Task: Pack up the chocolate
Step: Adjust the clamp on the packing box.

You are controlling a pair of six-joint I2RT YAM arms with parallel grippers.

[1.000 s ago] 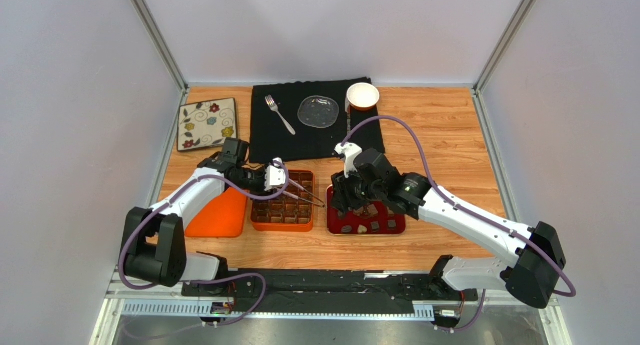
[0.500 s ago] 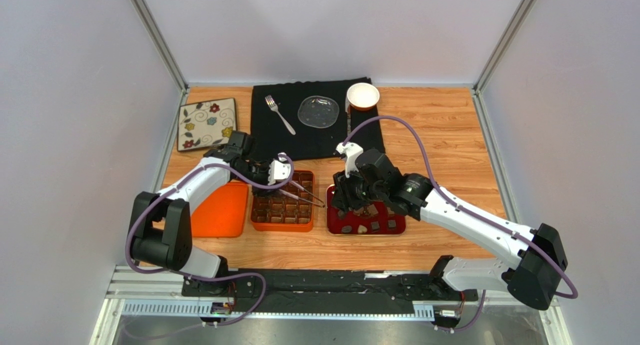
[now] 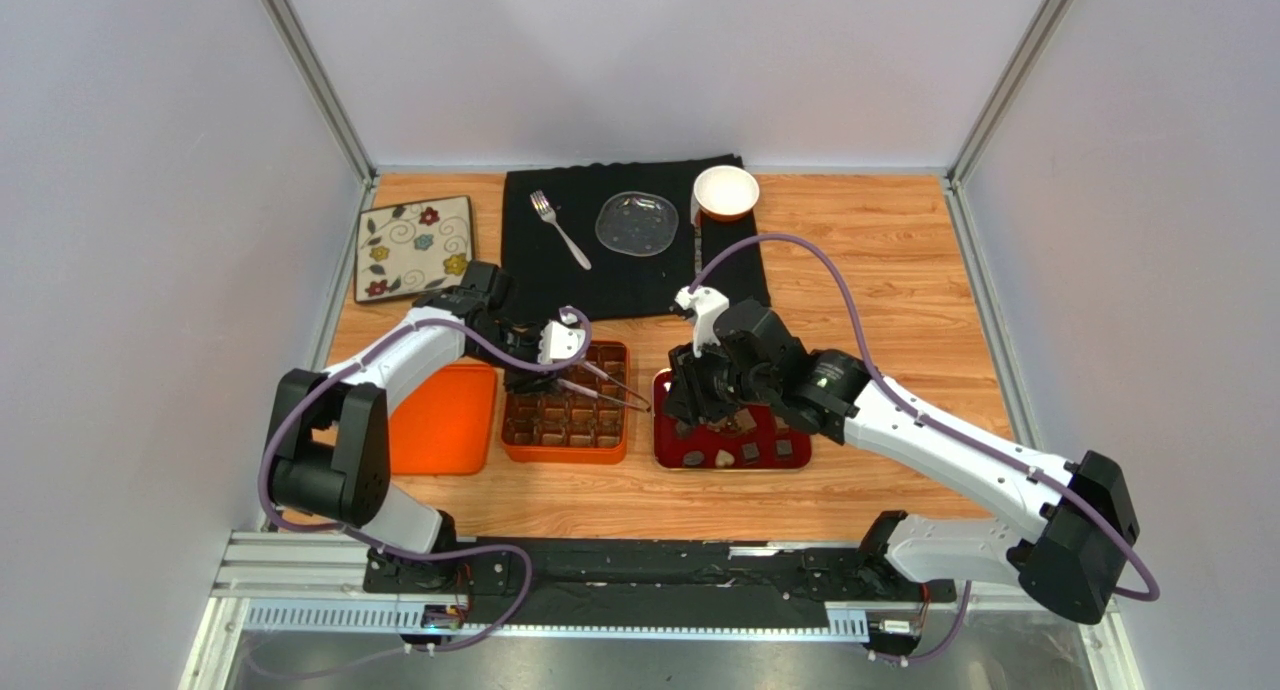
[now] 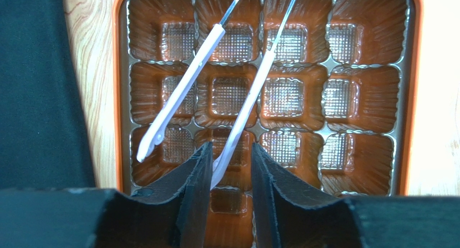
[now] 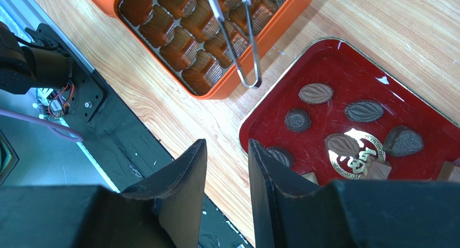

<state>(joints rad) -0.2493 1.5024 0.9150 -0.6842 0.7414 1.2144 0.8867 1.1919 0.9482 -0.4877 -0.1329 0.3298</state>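
The left gripper point(image 4: 230, 149) is hovering over the orange box point(image 5: 286, 16), jaws narrow around one arm of the tongs point(image 4: 181, 91); whether they are pinching it is unclear. The right gripper point(image 5: 227, 145) is hanging narrow, holding nothing, beside the lower-left edge of the red tray point(image 5: 335, 59), where the chocolate point(image 5: 298, 120) is lying

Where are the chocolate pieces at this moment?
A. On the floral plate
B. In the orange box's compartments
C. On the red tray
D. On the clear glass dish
C: the chocolate pieces lie on the red tray, while the compartments of the orange box that show in the left wrist view hold nothing.
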